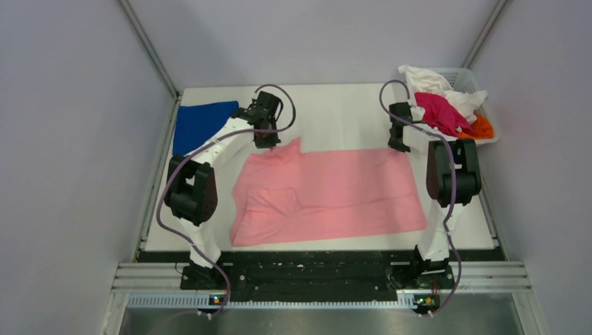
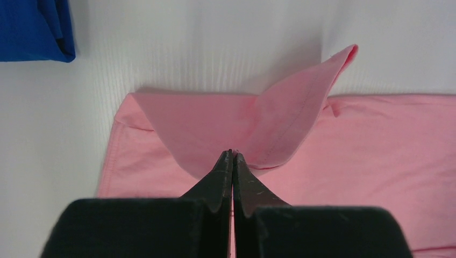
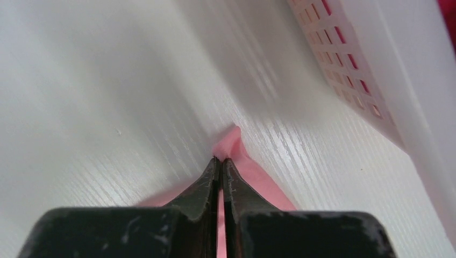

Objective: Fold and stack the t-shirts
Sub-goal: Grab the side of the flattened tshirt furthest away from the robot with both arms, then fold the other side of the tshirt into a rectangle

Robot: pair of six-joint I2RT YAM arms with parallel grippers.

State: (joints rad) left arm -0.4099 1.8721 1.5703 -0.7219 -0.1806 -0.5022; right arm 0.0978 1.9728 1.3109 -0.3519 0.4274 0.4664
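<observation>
A light pink t-shirt [image 1: 335, 195] lies spread across the middle of the white table, its near left part folded over. My left gripper [image 1: 267, 142] is shut on the shirt's far left corner; in the left wrist view that pink t-shirt [image 2: 279, 123] rises as a raised flap from the left gripper [image 2: 232, 155]. My right gripper [image 1: 399, 145] is shut on the far right corner; a pink tip [image 3: 231, 142] pokes out past the right gripper [image 3: 220, 159]. A folded royal blue t-shirt [image 1: 199, 122] rests at the far left, seen too as the blue t-shirt [image 2: 35, 29].
A white slotted basket [image 1: 466, 78] stands at the far right corner, holding white [image 1: 436, 82], magenta [image 1: 440, 112] and orange [image 1: 482, 128] t-shirts. Its wall, the basket [image 3: 349, 59], runs close beside my right gripper. Grey walls enclose the table [image 1: 335, 112] on three sides.
</observation>
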